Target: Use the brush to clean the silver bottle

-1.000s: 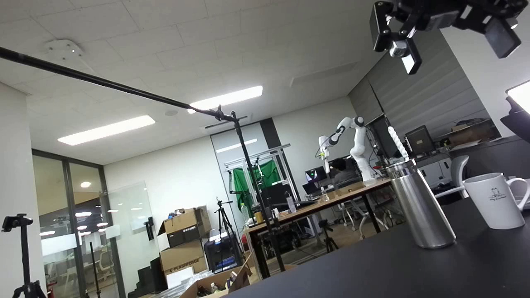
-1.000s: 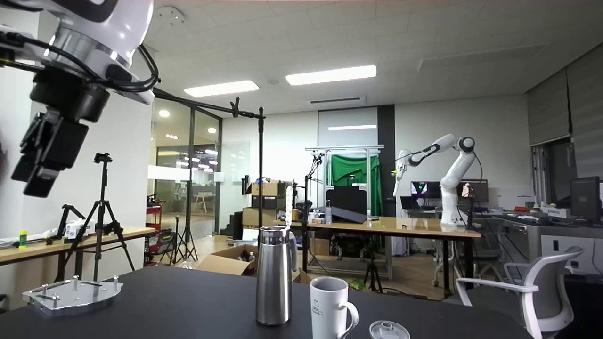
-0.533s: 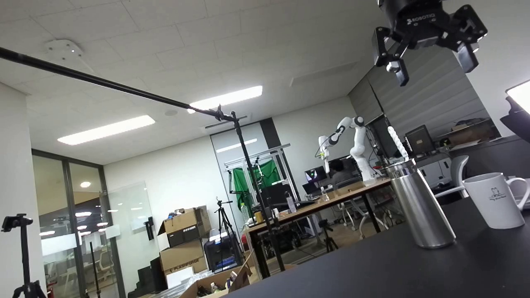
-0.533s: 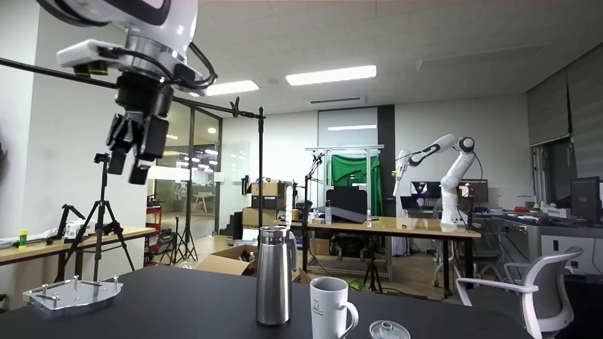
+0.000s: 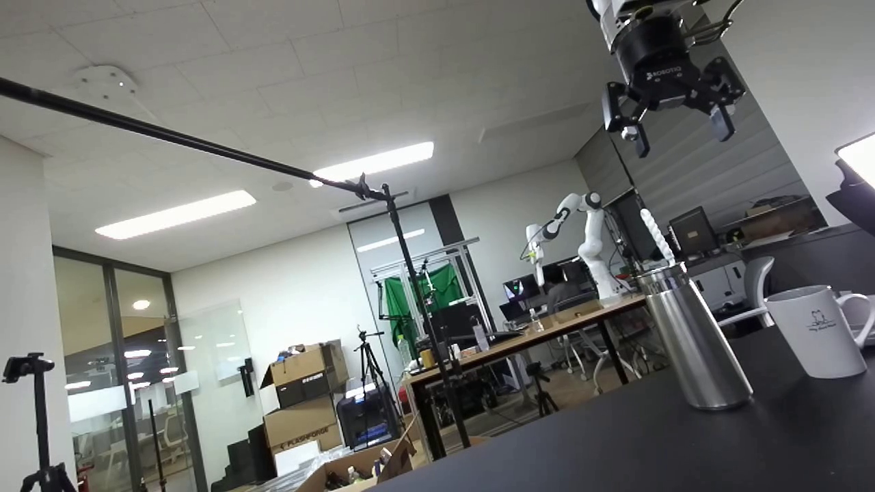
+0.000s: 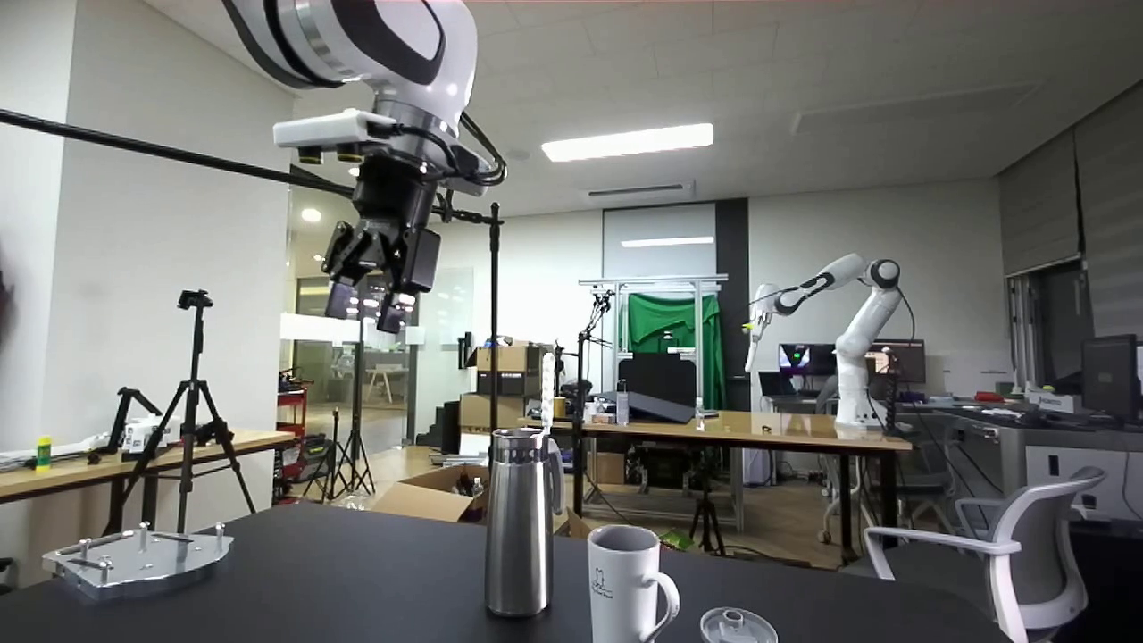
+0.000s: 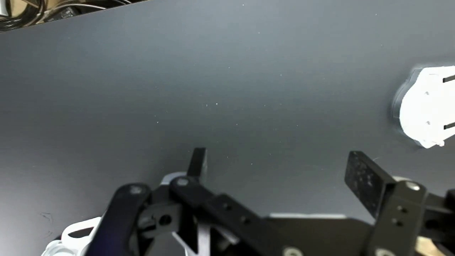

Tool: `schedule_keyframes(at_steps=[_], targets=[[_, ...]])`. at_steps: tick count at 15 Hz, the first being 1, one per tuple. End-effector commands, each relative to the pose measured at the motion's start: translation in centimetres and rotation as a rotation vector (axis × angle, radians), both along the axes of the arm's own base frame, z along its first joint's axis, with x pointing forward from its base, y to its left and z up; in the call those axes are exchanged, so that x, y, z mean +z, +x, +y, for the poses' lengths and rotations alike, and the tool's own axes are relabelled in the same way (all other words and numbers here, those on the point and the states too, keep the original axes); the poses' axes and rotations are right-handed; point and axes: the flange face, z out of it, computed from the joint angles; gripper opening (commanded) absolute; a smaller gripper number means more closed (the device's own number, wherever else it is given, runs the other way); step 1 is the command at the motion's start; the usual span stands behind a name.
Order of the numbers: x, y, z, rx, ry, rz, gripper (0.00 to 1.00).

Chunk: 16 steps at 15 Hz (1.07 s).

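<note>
Over the last second the fingers [image 5: 722,123] swing in toward the silver bottle [image 6: 520,545]: in an exterior view they go from far off on its left to much nearer, at a level above its rim. The bottle stays put, upright on the desk [image 6: 357,572]. The brush [image 6: 547,393] keeps its place too; its pale stem appears to rise from the bottle's mouth, though its lower end is hidden. The white mug [image 6: 616,589], near the bottle and apart from it, does not shift either. This reads as the approach: the brush is probably what they are going for, and cleaning looks not to have begun.

The fingers are spread wide and hold nothing; in the wrist view the desk shows through the gap between them. They point downward with a slight tilt and touch nothing. The arm [image 6: 457,62] reaches in from above, and in both exterior views the fingers appear higher than the bottle and the brush's tip. More travel toward the bottle, then a careful descent around that thin stem, seems called for.
</note>
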Motion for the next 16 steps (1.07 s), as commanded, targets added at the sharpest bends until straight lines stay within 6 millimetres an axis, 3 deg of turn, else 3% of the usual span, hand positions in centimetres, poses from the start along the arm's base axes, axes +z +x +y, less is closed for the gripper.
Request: schedule_keyframes(at_steps=[1,7,16], targets=[[-0.1,-0.1,0.0,0.002,-0.001,0.004,1.00],[0.0,-0.3,0.1,0.003,-0.001,0.001,1.00],[-2.9,13.5,-3.4,0.067,-0.202,-0.046,1.00]])
